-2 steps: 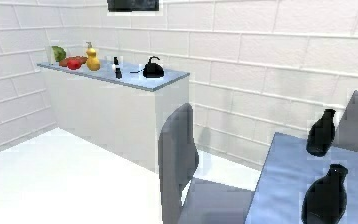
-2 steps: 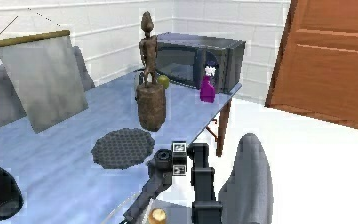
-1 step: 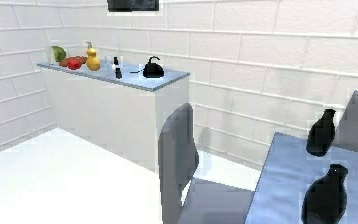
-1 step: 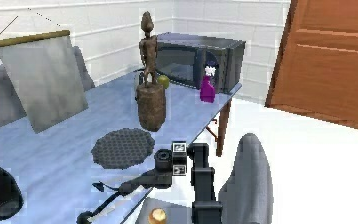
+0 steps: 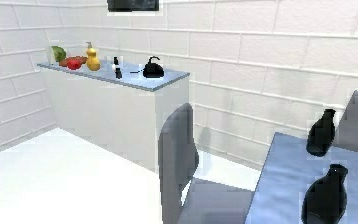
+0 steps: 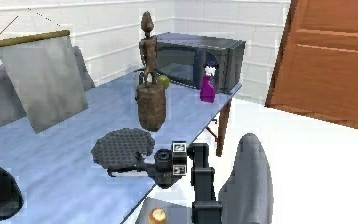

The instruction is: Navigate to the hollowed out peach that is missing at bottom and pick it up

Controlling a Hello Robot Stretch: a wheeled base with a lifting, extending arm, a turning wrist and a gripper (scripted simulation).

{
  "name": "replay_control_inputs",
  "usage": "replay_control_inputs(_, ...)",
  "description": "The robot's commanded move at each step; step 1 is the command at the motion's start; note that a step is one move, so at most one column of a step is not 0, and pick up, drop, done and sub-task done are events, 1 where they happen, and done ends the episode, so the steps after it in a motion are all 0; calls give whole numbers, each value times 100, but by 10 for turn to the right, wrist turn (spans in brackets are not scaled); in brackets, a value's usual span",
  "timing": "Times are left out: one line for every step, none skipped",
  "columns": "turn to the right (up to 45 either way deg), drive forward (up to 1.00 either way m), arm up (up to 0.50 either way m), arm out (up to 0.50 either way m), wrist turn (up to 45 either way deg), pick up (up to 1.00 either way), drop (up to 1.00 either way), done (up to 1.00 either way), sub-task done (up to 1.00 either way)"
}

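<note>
Chairs and a table crowd the near ground. In the forward view a grey chair (image 5: 177, 150) stands low in the middle, between the camera and a white counter (image 5: 117, 105) with a blue top. At that view's right a blue table (image 5: 287, 175) bears a black vase (image 5: 322, 132) and a nearer black vase (image 5: 325, 195).

In the arm side view the table carries a tall wooden statue (image 6: 147, 45) with a wooden barrel-like vessel (image 6: 152, 105) in front of it. A dark microwave (image 6: 197, 60) stands farther back, with a purple bottle (image 6: 207, 83) before it. A dark round mesh pan (image 6: 122, 148) lies near the table's near edge. A grey cloth on a wooden rod (image 6: 42, 80) stands at the left and a wooden door (image 6: 327, 60) at the right.

The gripper (image 6: 127, 170) lies at the pan, so whether it holds anything cannot be told.

The orange-yellow round fruit (image 5: 92, 62) sits on the counter's left part. A red fruit (image 5: 74, 63) is on one side of it and a black kettle (image 5: 153, 68) farther along on the other. It looks rounded, deeper orange below and yellower above. It is too small to show any hollow or missing bottom.
</note>
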Motion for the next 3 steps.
replay_control_inputs(0,0,0,0,240,0,0,0,0)
replay_control_inputs(0,0,-40,0,0,0,0,0,0)
replay_control_inputs(0,0,0,0,0,100,0,0,0)
